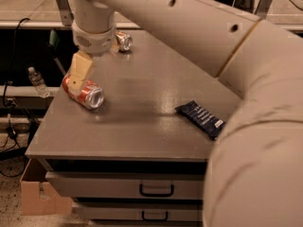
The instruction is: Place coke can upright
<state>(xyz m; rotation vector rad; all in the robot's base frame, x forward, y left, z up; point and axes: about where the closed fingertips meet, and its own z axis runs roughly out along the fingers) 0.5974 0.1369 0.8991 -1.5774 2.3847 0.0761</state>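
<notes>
The coke can (85, 93) is red with silver rims and lies on its side near the left edge of the grey table (142, 126), its silver end facing front right. My gripper (78, 77) hangs from the large beige arm and comes down right over the can's rear left end, touching or nearly touching it. The arm fills the upper and right part of the view.
A gold-brown can (124, 40) lies at the back of the table. A dark blue snack wrapper (201, 119) lies flat at the right. A water bottle (37, 82) stands beyond the left edge. A cardboard box (35, 193) sits on the floor. Drawers (156, 190) are under the tabletop.
</notes>
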